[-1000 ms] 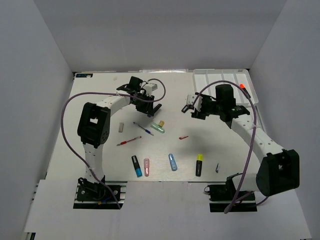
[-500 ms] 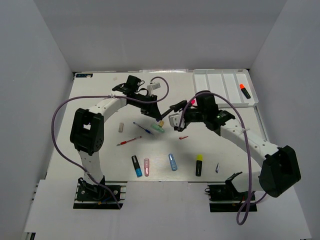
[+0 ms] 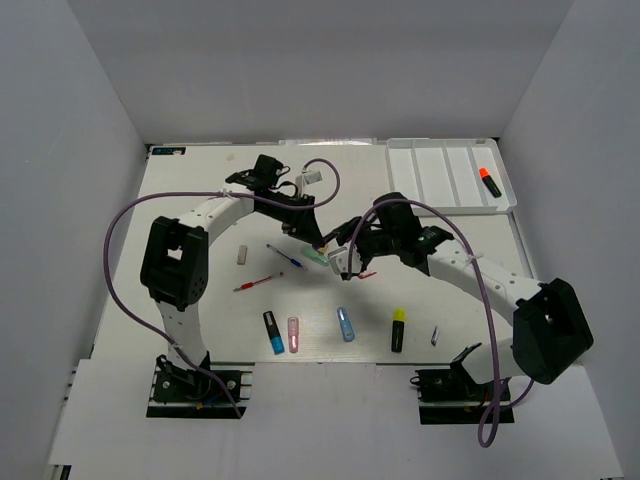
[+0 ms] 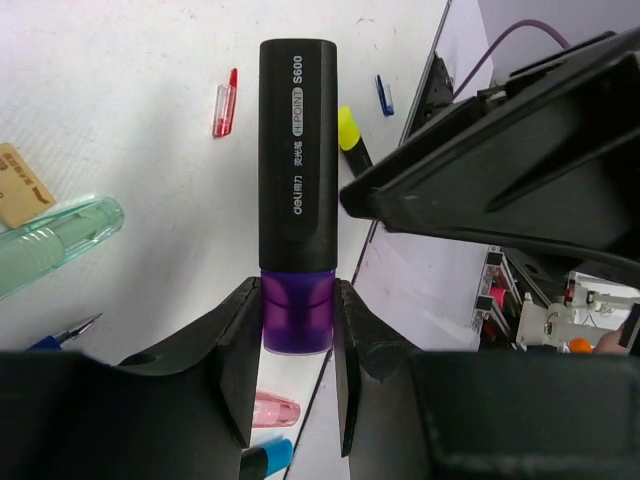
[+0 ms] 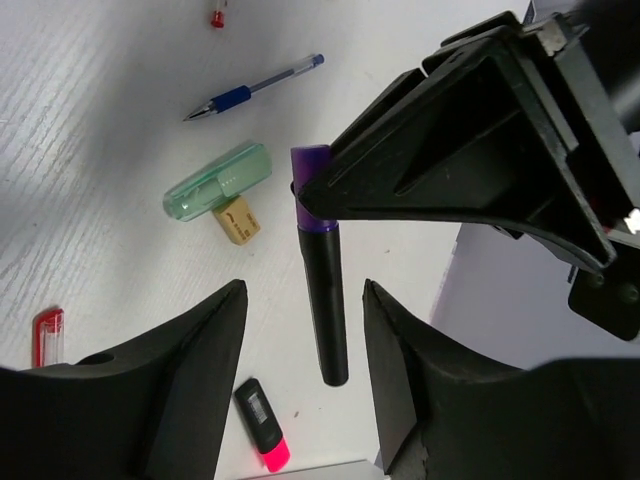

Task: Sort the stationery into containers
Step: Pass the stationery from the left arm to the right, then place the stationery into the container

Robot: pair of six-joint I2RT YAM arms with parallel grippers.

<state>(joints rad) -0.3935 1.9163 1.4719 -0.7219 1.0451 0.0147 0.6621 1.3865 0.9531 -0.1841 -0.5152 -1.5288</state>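
The tray (image 3: 425,170) sits at the far right of the table (image 3: 460,290), and this looks like a mid-air handover to get a marker across to it. The left gripper (image 4: 295,300) is clamped on the purple highlighter (image 4: 297,150) by its cap, above the middle of the table, with the black barrel pointing out towards the right gripper (image 5: 302,320). The right jaws are apart, one on each side of the barrel and not touching it. I judge that the next move calls for the right jaws to close squarely on the bare barrel, clear of the left fingertips. The left should let go only once that grip is firm, and the right arm can then carry the marker to the tray. By count there is one tray with four long compartments. There are five highlighters: the purple one held, the orange highlighter (image 3: 489,182) lying in the tray's rightmost compartment, and the blue highlighter, yellow highlighter and pink highlighter loose on the table. There are two pens, the blue pen (image 3: 287,257) and the red pen (image 3: 258,283). There are three capsules: the green capsule (image 5: 218,181), pink capsule (image 3: 293,334) and blue capsule (image 3: 346,324). There are two tan pieces, the left tan bit (image 3: 241,255) and the second tan bit (image 5: 237,221), which is touching the green capsule. Last come one small red piece (image 3: 367,274) and one small blue piece (image 3: 434,336).
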